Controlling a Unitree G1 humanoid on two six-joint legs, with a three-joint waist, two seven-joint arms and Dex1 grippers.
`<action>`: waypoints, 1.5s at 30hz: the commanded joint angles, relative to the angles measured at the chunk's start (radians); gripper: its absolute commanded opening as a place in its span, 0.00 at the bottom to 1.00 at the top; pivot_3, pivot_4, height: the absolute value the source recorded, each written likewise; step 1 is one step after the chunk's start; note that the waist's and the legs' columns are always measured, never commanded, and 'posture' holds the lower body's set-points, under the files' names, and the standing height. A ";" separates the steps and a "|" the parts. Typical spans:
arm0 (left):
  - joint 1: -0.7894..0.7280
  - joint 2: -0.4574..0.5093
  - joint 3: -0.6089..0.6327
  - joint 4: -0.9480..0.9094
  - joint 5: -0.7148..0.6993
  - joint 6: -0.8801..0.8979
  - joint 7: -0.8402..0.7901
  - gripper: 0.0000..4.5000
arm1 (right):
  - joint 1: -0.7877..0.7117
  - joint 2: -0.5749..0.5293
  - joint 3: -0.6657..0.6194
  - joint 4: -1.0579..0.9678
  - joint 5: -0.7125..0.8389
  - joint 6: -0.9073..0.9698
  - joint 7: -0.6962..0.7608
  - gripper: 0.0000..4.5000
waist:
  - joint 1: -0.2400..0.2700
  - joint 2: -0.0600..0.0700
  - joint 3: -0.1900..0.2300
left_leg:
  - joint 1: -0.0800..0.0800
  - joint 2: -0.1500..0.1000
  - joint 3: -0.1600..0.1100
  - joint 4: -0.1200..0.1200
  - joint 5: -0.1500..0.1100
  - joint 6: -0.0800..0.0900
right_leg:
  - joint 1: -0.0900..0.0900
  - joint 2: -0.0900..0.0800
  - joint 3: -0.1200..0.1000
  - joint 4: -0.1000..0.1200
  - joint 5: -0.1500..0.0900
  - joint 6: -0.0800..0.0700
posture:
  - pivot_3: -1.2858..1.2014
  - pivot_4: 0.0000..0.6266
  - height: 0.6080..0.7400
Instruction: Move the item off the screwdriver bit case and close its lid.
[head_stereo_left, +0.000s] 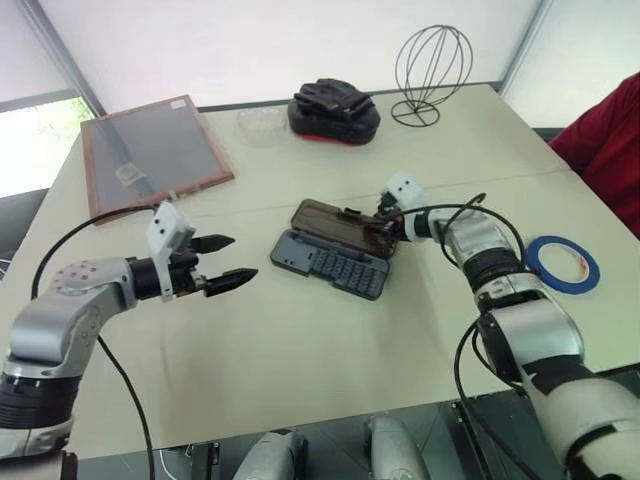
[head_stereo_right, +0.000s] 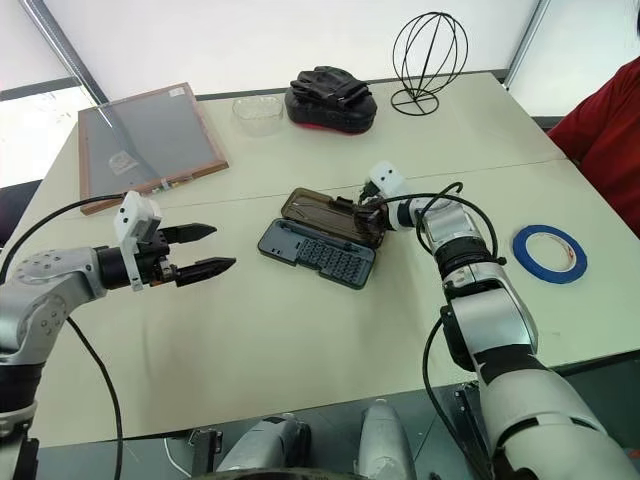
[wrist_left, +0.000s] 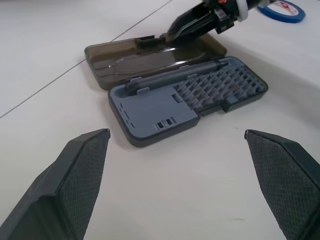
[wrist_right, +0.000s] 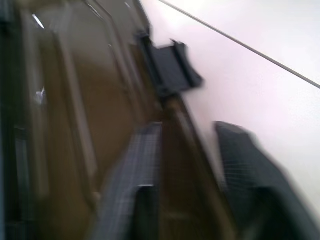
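Motion blur smears the right wrist view, yet the right gripper's two black fingers show closing around the far rim of the smoky brown translucent lid, beside its dark latch tab. That lid lies flat open behind the grey-blue screwdriver bit case mid-table. Flat blue tape roll rests well apart, near the table's right edge. Left gripper hangs spread wide and empty over bare tabletop left of the case.
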 joint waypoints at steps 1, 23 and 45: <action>-0.001 -0.017 0.011 -0.038 -0.008 -0.011 0.019 1.00 | 0.001 0.019 0.014 0.049 -0.027 -0.002 0.008 0.01 | -0.008 -0.001 -0.001 | 0.000 0.000 0.000 0.000 0.000 0.000 | 0.000 0.000 0.000 0.000 0.000 0.000 | 0.52 0.24 1.00; -0.033 0.043 -0.074 -0.075 -0.006 -0.007 -0.119 1.00 | 0.114 -0.084 0.152 -0.330 -0.067 -0.648 0.401 0.01 | -0.018 0.000 -0.001 | -0.001 0.000 -0.002 -0.001 0.000 0.000 | 0.000 0.001 -0.001 0.000 0.000 0.000 | 0.52 0.24 1.00; -0.041 -0.006 -0.069 -0.057 0.001 -0.037 -0.066 1.00 | 0.145 -0.132 0.045 -0.538 -0.058 -0.513 0.265 0.91 | -0.015 0.000 0.000 | -0.001 0.000 -0.002 -0.001 0.000 0.000 | -0.001 0.001 -0.001 0.000 0.000 0.000 | 0.52 0.24 1.00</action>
